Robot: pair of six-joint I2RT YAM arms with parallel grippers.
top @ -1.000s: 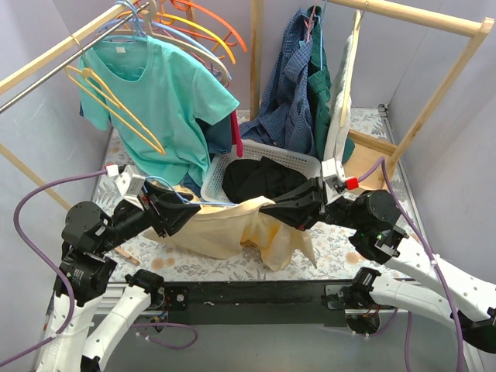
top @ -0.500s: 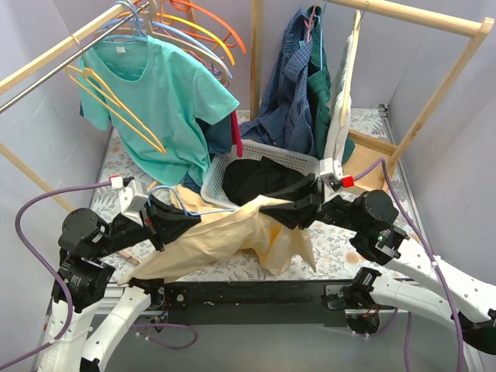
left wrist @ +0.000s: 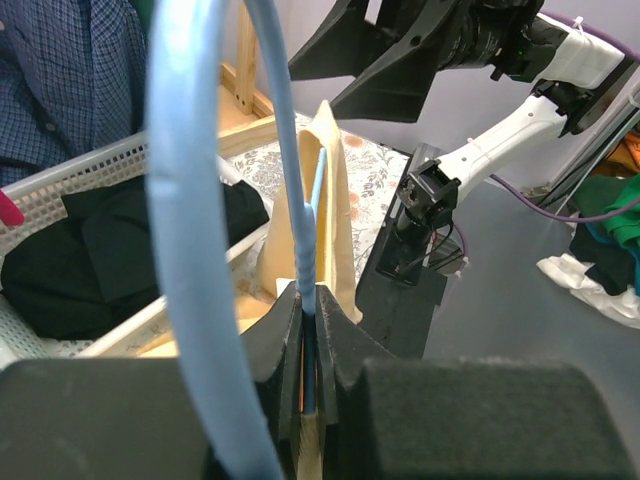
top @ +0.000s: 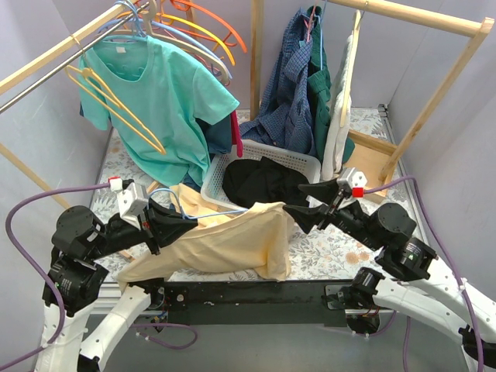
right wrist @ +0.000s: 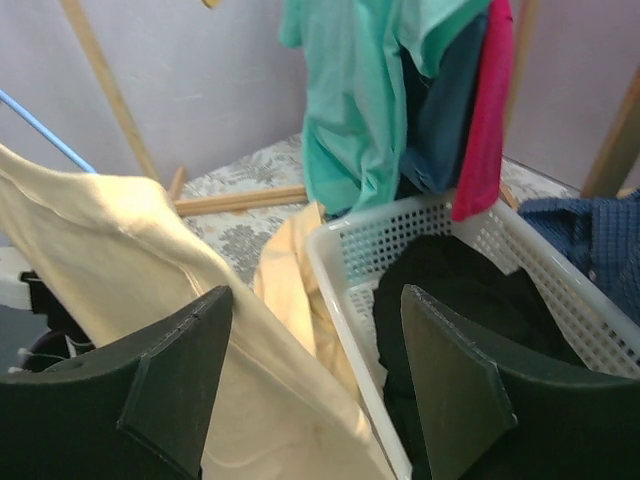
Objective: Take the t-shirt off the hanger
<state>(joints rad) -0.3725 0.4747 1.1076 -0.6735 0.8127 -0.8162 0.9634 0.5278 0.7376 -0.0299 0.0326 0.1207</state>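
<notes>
A pale yellow t-shirt (top: 232,244) hangs from a light blue hanger (top: 203,212) low over the table's near edge. My left gripper (top: 190,221) is shut on the hanger's thin stem (left wrist: 300,200), just below the hook. The t-shirt (left wrist: 336,200) drapes beyond the jaws. My right gripper (top: 304,203) stands open at the shirt's right end with nothing between its fingers. In the right wrist view the shirt (right wrist: 150,260) lies below and left of the right gripper (right wrist: 318,300), and a bit of the hanger (right wrist: 40,125) shows at far left.
A white basket (top: 213,174) with a black garment (top: 263,182) sits just behind the shirt. A teal t-shirt (top: 163,93) hangs on the left wooden rail beside a yellow hanger (top: 116,105). Blue checked shirts (top: 291,85) hang on the back rack.
My right gripper opened, let go of the yellow shirt and drew back to the right. The shirt sagged. My left gripper closed on the blue hanger and moved it slightly toward the near edge.
</notes>
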